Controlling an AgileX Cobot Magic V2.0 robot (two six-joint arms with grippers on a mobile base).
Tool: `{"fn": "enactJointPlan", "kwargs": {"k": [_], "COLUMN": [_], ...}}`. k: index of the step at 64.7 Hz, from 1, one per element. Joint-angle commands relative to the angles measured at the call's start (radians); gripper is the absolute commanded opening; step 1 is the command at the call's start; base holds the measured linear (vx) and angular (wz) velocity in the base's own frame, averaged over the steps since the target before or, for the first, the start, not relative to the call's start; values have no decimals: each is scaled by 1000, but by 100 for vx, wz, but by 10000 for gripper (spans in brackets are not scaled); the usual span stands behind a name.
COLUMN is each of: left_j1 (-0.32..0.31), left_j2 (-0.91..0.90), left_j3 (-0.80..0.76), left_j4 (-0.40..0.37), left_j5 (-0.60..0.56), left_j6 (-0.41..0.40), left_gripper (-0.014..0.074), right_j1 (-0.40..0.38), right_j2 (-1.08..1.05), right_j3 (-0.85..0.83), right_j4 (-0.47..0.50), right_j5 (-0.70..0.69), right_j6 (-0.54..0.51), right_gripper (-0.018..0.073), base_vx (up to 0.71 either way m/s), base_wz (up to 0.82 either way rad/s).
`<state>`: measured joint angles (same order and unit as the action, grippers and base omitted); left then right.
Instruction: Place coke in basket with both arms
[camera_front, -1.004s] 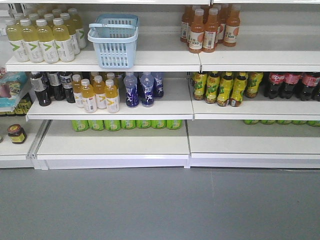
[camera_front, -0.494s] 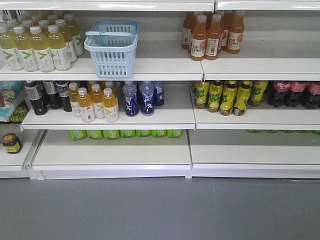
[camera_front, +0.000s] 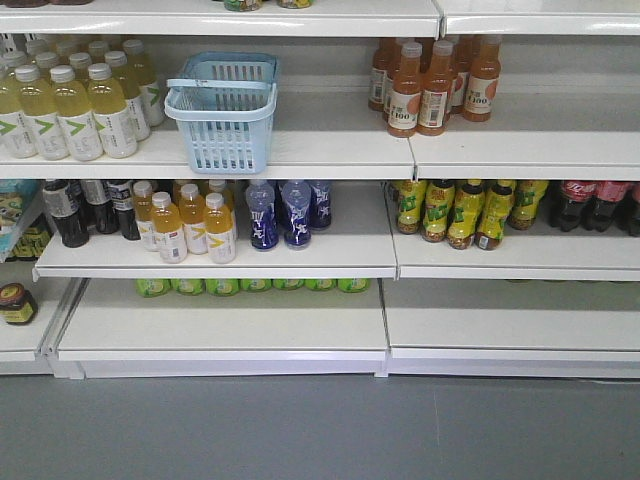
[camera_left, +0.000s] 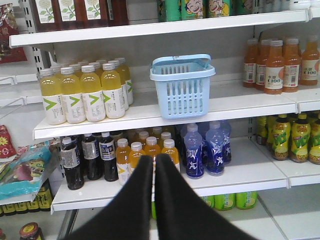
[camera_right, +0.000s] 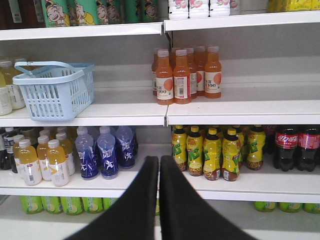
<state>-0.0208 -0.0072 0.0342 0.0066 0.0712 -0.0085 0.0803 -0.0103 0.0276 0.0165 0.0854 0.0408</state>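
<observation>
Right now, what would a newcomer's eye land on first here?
The blue basket stands out, alone on the upper shelf between yellow bottles and orange bottles. The coke sits far right on the shelf below. The left gripper and right gripper are shut, holding nothing.

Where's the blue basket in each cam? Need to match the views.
Front-facing: basket upper left of centre, right of the yellow bottles on the same shelf.
Left wrist: basket upper middle, slightly right of centre.
Right wrist: basket at the left edge, mid-height.
Shared landmark: blue bottles one shelf down, under the basket's right end in all three.
</observation>
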Motion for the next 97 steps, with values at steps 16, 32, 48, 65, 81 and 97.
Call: {"fn": "enactJointPlan", "kwargs": {"k": [16, 32, 48, 65, 81, 97], "left_j1": [-2, -2, -2, -2, -2, -2], "left_j2": [-20, -20, -20, -20, -20, -20], "left_j3": [-1, -1, -1, -1, -1, -1], "left_j4": [-1, -1, -1, -1, -1, -1], "left_j5": [-71, -71, -71, -71, -71, -71], "left_j6": [-1, -1, -1, -1, -1, -1], "left_gripper": [-6, -6, -6, -6, -6, -6], "right_j1": [-5, -5, -5, -5, -5, -5], "right_j2": [-19, -19, -19, -19, -19, -19], "right_j3": [11, 11, 11, 11, 11, 11], "right_j4": [-1, -1, -1, -1, -1, -1], "right_j5": [-71, -71, -71, -71, -71, -71], "right_j6": [-5, -5, -5, -5, -5, -5], "right_gripper": [-9, -9, -9, -9, -9, -9], "base_vx": [10, 8, 8, 8, 9, 7], "base_wz": [-1, -1, -1, -1, -1, -1]}}
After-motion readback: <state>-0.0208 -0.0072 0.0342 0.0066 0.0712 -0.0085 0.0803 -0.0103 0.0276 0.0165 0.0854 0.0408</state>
